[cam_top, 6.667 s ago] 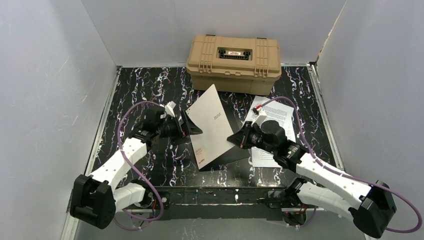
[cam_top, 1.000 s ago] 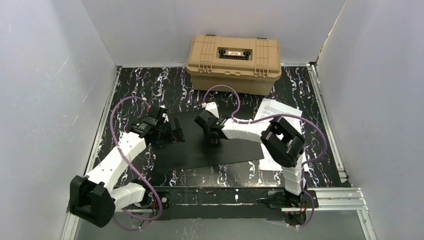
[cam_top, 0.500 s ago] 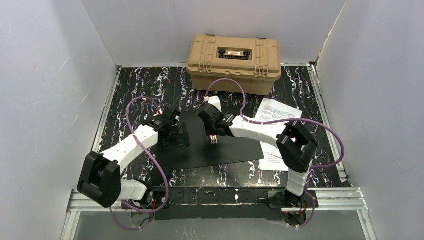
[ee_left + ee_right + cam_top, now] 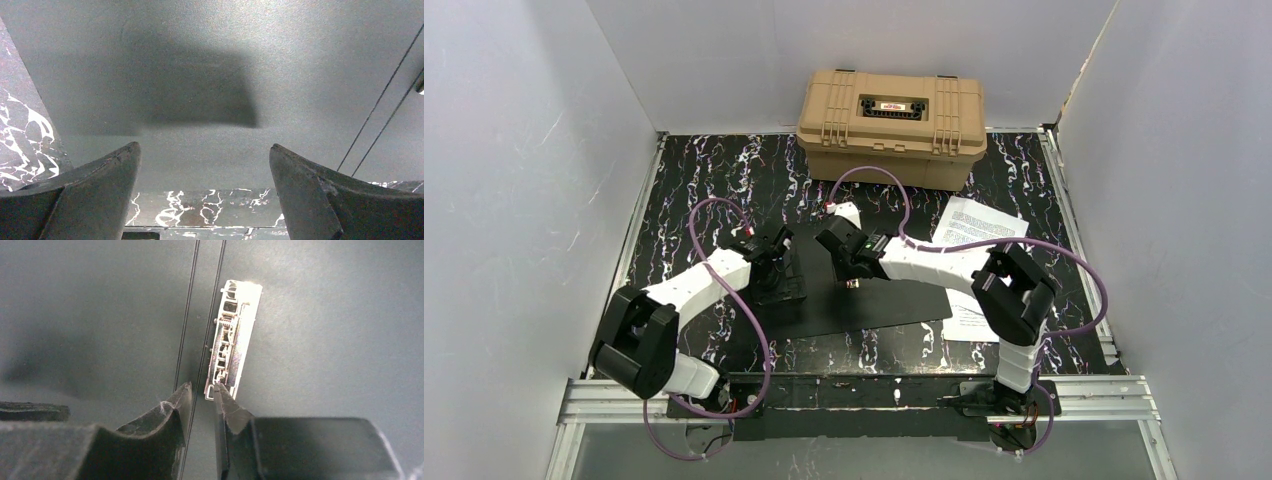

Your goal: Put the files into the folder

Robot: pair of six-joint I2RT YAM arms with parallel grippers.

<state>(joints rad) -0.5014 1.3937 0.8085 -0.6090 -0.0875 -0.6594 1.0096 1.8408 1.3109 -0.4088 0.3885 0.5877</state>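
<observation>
folder: the flat thin folder point(image 4: 894, 300) is lying wide open on the black white-veined marble-look worktop point(image 4: 714, 180). Its black inside is facing up, so none of the cream outside is showing.

files: the loose white printed sheets point(image 4: 980, 222) are sitting on the worktop just off the folder's right edge, outside it. The right arm is crossing over part of them. Can't tell if their near corner is overlapping the folder or only touching it.

left pincer: the left pincer point(image 4: 782, 272) is pointing down over the left half of the folder. In the wrist view the left pincer point(image 4: 205, 165) is spread wide, with nothing between the fingers, just black folder point(image 4: 200, 60). The folder's near edge and a strip of worktop are showing below.

right pincer: the right pincer point(image 4: 851, 272) is sitting at the middle of the folder. Up close the right pincer point(image 4: 200, 392) is squeezed down to a thin slit, and I'm not seeing anything caught in it.

spine: two thin crease lines point(image 4: 187, 315) are running down the folder point(image 4: 325, 315), one of them passing between the right fingertips.

clip: a shiny silver metal clip bar point(image 4: 232, 337) is lying on the black inside, right beside the creases. Its near end is almost touching one fingertip.

case: the tan plastic hard case point(image 4: 891, 125) is sitting shut at the back of the worktop, well apart from both arms.
</observation>
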